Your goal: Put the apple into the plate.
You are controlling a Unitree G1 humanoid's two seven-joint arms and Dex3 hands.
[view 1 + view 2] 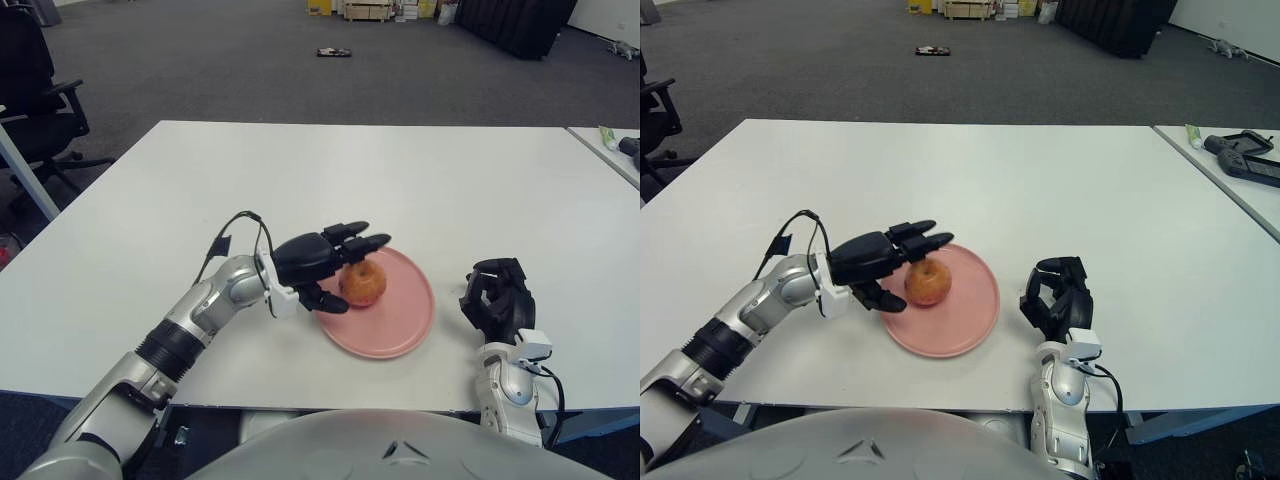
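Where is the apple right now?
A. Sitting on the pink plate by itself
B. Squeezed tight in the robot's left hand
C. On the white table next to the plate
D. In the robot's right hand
A. The apple sits on the pink plate, and the left hand has its fingers spread open beside it, not gripping it.

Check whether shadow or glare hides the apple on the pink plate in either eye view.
Left eye view: the round reddish-orange apple is evenly lit on the pink round plate, no glare; the black-fingered left hand covers only its left edge. Right eye view: the same, soft shadow only. The right hand shows right of the plate.
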